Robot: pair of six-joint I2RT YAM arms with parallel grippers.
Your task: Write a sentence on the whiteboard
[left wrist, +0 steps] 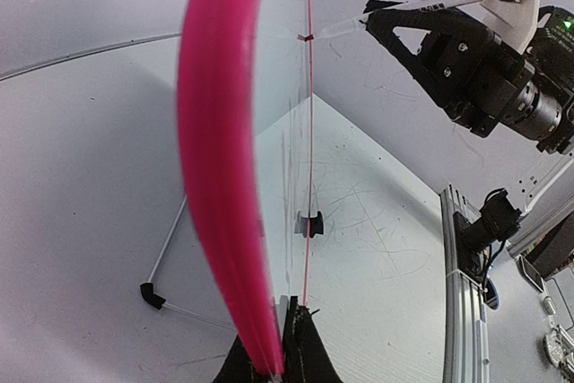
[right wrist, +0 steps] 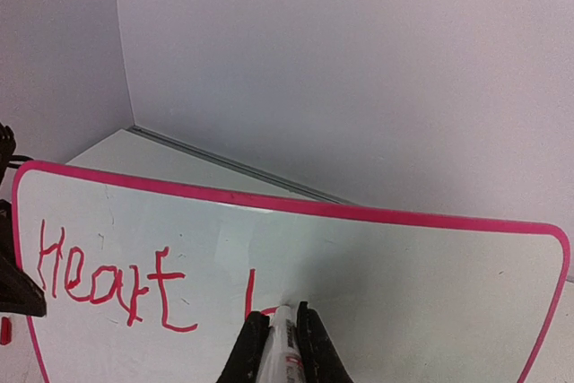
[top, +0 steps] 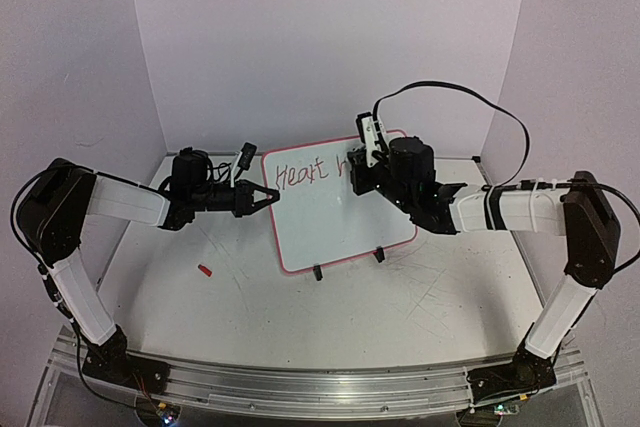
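At frame centre the whiteboard [top: 330, 227] is clamped at its left edge by the left gripper [top: 270, 196]; the marker [right wrist: 279, 343] clenched in the right gripper [right wrist: 282, 318] is set against it just right of "Heart" [right wrist: 108, 280], blank surface lying rightward.

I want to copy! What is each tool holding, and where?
Left tool: whiteboard, by its left rim. Right tool: marker, by its barrel.
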